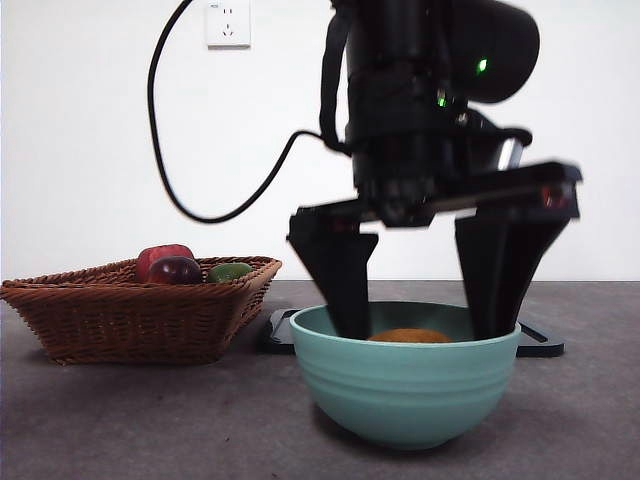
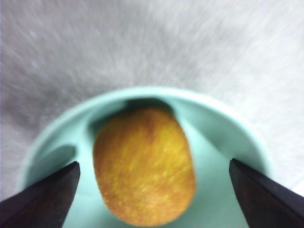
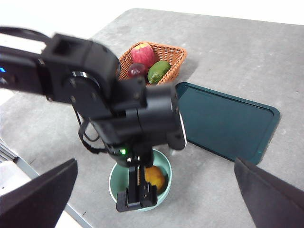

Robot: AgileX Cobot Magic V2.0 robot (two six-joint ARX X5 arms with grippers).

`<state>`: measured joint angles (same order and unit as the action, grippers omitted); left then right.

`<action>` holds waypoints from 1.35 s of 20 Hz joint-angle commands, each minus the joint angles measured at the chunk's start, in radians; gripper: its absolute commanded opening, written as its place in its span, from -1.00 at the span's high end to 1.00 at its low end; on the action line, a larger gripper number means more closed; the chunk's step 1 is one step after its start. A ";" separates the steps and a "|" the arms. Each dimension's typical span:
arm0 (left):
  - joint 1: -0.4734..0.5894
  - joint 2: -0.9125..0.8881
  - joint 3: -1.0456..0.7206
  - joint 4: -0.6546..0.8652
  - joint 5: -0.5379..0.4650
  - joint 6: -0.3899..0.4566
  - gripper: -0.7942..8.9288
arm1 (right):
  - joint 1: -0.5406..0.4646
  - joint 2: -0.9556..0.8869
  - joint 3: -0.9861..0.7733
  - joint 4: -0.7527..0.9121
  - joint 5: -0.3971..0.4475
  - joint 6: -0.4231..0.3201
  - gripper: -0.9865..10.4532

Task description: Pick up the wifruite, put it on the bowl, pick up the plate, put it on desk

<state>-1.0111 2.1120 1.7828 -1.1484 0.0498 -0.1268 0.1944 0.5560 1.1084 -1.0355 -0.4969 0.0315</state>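
Observation:
The orange-brown wifruite lies inside the teal-green ridged bowl on the grey desk. My left gripper is lowered into the bowl, open, with one jaw on each side of the fruit and neither touching it. The plate, a flat dark teal rectangle, lies on the desk just behind the bowl. High above the table, my right gripper stands open and holds nothing.
A brown wicker basket stands left of the bowl, holding a red apple, a dark purple-red fruit and a green fruit. A black cable loops out from my arm in front of the white wall.

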 commanded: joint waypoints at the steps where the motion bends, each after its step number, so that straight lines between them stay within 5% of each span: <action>1: -0.011 0.020 0.080 -0.047 -0.003 0.024 -0.22 | 0.003 0.004 0.018 0.010 0.000 -0.006 -0.19; 4: -0.010 0.004 0.150 -0.106 -0.006 0.046 -0.52 | 0.003 0.004 0.018 0.010 0.000 -0.006 -0.19; 17: 0.054 -0.510 0.169 -0.246 -0.011 0.064 -0.51 | 0.003 0.004 0.018 0.010 0.000 0.003 -0.19; 27: 0.057 -1.030 -0.045 -0.232 -0.198 0.066 -0.51 | 0.003 0.004 0.018 0.010 0.001 0.021 -0.19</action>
<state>-0.9462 1.0836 1.7271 -1.3884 -0.1410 -0.0685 0.1944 0.5560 1.1084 -1.0351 -0.4969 0.0422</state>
